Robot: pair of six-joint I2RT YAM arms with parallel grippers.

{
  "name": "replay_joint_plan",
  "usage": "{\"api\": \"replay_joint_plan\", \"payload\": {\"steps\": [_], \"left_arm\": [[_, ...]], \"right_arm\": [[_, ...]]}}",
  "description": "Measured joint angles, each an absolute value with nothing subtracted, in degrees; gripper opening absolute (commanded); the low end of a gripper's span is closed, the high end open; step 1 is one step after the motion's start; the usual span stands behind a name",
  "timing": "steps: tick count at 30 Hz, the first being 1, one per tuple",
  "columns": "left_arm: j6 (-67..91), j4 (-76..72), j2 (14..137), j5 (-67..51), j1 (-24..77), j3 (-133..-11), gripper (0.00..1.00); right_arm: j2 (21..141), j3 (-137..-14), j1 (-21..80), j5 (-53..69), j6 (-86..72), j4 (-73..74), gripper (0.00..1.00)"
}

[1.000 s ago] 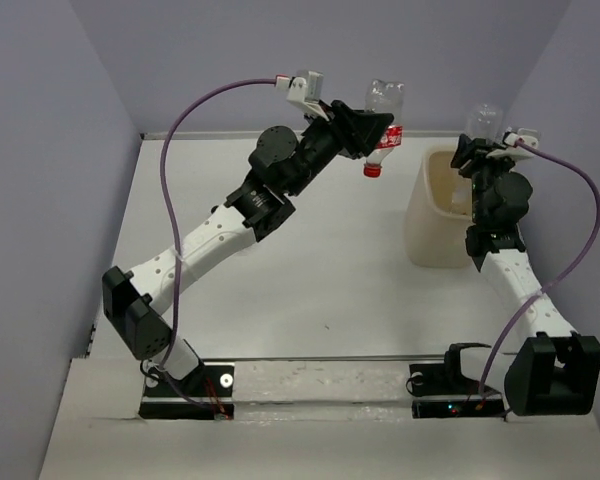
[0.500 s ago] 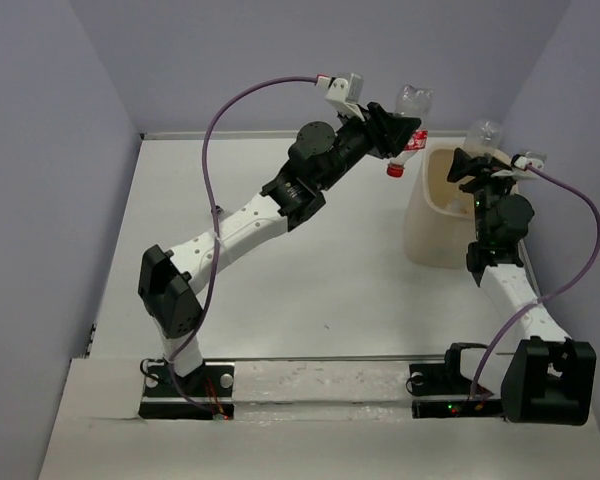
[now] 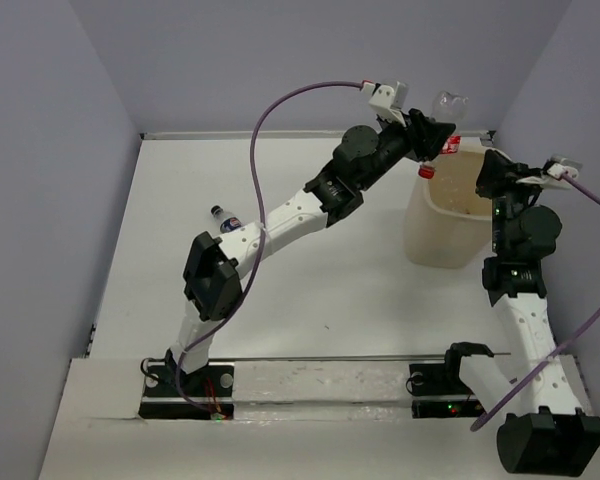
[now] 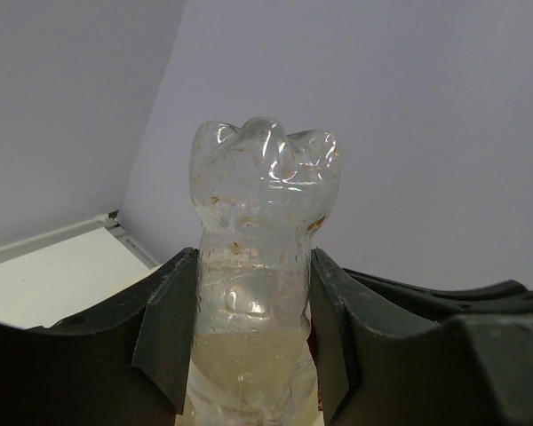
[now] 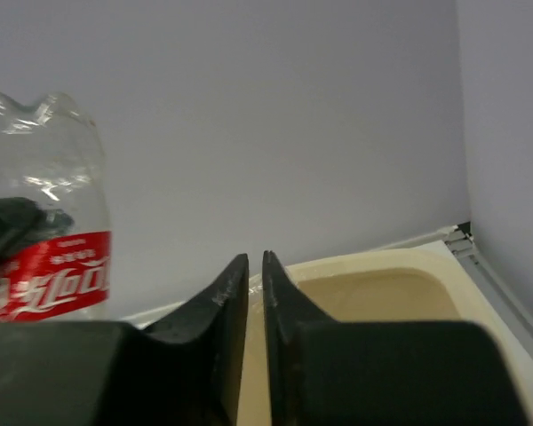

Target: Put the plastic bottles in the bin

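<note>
My left gripper [image 3: 432,140] is shut on a clear plastic bottle [image 3: 448,106] with a red cap and a red-white label, held cap-down over the left rim of the cream bin [image 3: 438,238]. In the left wrist view the bottle [image 4: 265,204] stands clamped between both fingers of that gripper [image 4: 253,275]. My right gripper [image 3: 486,172] hovers over the bin's right side, its jaws shut with nothing between them [image 5: 256,262]. The right wrist view also shows the held bottle [image 5: 44,222] at the left and the bin [image 5: 382,293] below. A second bottle [image 3: 226,217], with a dark cap and a blue label, lies on the table beside the left arm.
Lilac walls close in the white table [image 3: 310,290] on three sides. The bin stands at the back right, close to the right wall. The left arm stretches diagonally across the table's middle, with its purple cable [image 3: 270,130] arching above it.
The left arm swung right, carrying its bottle over the bin. The right gripper opened, the bottle it held no longer shows, and its jaws closed again.
</note>
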State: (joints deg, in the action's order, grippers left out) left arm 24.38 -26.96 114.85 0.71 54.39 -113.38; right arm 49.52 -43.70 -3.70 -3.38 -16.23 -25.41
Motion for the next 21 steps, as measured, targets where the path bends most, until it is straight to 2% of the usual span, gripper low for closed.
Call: {"api": "replay_joint_plan", "payload": {"steps": [8,10,12,16,17,21], "left_arm": [[23.24,-28.45,124.42,0.51,55.92,-122.52,0.30],[22.92,-29.39,126.80,0.47,56.53,-124.18,0.34],[22.37,-30.87,129.80,0.69,57.32,-125.99,0.58],[20.99,-31.53,134.80,1.37,58.30,-127.44,0.94],[20.34,-31.16,136.05,1.74,58.50,-127.44,0.98],[18.41,-30.98,136.38,2.33,58.83,-125.86,0.99]], "right_arm": [[37.15,-44.25,-3.70,-6.68,-20.75,-15.09,0.00],[35.38,-44.25,-3.70,-6.55,-21.54,-13.76,0.00],[33.65,-44.25,-3.70,-5.91,-22.52,-12.67,0.00],[32.67,-44.25,-3.70,-4.32,-23.09,-11.09,0.00],[32.64,-44.25,-3.70,-3.64,-23.20,-10.33,0.00],[32.73,-44.34,-3.70,-0.60,-23.35,-8.23,0.00]]}}
